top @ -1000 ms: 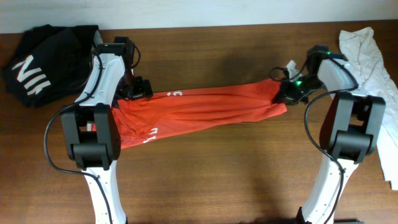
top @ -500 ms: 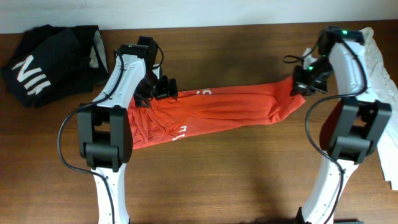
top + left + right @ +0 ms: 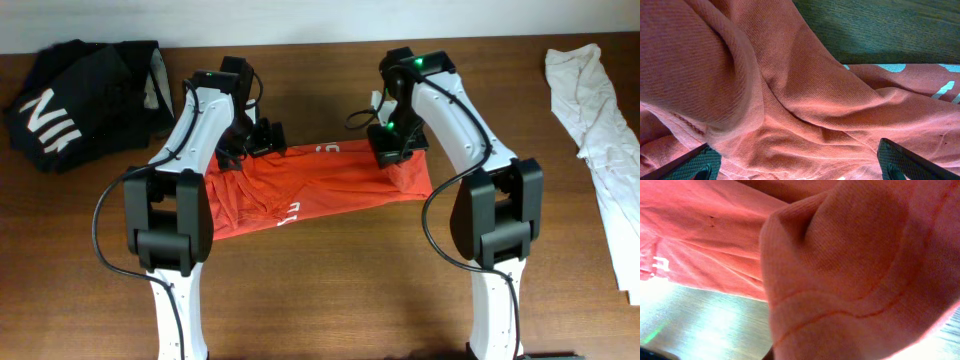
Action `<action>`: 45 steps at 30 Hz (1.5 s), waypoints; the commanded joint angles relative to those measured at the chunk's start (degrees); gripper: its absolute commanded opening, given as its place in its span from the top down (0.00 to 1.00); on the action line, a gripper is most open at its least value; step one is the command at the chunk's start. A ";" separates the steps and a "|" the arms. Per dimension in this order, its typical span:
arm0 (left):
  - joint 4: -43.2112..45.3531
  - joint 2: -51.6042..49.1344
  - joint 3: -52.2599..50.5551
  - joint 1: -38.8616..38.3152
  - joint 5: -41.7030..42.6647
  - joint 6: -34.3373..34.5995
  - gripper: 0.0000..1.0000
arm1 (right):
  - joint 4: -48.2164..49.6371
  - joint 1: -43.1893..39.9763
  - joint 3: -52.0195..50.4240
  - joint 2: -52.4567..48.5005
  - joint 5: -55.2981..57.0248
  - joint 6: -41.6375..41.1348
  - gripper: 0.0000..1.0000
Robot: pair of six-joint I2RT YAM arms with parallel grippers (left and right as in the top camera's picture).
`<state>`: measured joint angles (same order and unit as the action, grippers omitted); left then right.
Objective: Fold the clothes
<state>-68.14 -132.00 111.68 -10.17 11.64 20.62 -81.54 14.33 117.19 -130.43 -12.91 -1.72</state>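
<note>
Left gripper (image 3: 797, 167) jaws spread wide over red-orange T-shirt (image 3: 320, 182) upper left edge; right gripper (image 3: 398, 150) clamps the bunched right end, fingers hidden by cloth; shirt lies mid-table (image 3: 330, 300) between arms

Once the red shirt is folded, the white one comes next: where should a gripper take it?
Probably the upper end of the white garment, coming from above on its left: it lies as a long wrinkled strip, and its lower part runs out of the overhead view.
</note>
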 commanded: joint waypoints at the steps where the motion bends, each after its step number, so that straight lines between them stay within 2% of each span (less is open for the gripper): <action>1: 0.00 1.53 0.96 0.09 0.59 0.35 0.01 | 0.70 1.33 0.15 2.62 -0.46 -1.22 0.96; 9: 0.17 1.53 0.96 0.09 0.59 0.35 0.01 | 7.04 4.83 -4.11 2.62 -3.82 -2.29 0.96; 11: 0.15 1.53 0.96 0.09 0.61 0.35 0.01 | 7.61 6.08 -4.15 2.58 -3.78 -2.97 0.83; 12: 0.15 1.53 0.96 0.09 0.61 0.35 0.01 | 7.87 6.75 -4.15 2.56 -3.80 -3.30 0.67; 14: 0.11 1.53 0.96 0.09 0.61 0.35 0.01 | 7.91 7.56 -4.15 2.56 -3.32 -3.28 0.46; 16: -0.04 1.53 0.96 0.09 0.61 0.35 0.01 | 7.32 7.15 -3.80 2.58 -3.32 -3.28 0.43; 22: -0.02 1.53 0.96 0.09 0.59 0.35 0.01 | 2.89 1.25 -0.66 2.58 -2.89 -2.91 0.43; 24: 0.02 1.53 0.96 0.09 0.61 0.35 0.01 | 3.23 0.22 -1.09 2.56 -2.93 -1.53 0.53; 27: 0.00 1.53 0.96 0.09 0.61 0.35 0.01 | 6.34 1.66 -4.13 2.40 -3.02 -1.60 0.54; 30: -0.02 1.53 0.96 0.09 0.61 0.35 0.01 | 11.21 4.76 -8.46 2.27 -5.35 -2.78 0.66; 34: -0.24 1.53 0.96 0.09 0.61 0.33 0.01 | 20.15 8.22 -14.56 1.77 -6.60 -6.32 0.75; 37: -0.24 1.53 0.96 0.09 0.59 0.33 0.01 | 24.35 9.25 -14.12 1.81 -8.09 -6.32 0.78; 39: -0.24 1.53 0.96 0.09 0.59 0.33 0.01 | 23.98 8.94 -12.07 1.84 -8.15 -6.32 0.81; 41: -0.22 1.53 0.96 0.09 0.57 0.28 0.01 | 18.58 7.89 -6.19 2.03 -7.78 -6.05 0.82; 45: -0.26 1.53 0.96 0.09 0.59 -0.98 0.01 | 8.24 2.97 4.35 2.16 2.49 -6.10 0.73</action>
<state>-68.36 -132.00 111.66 -10.17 11.66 20.58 -71.48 20.82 117.36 -129.78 -17.47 -7.70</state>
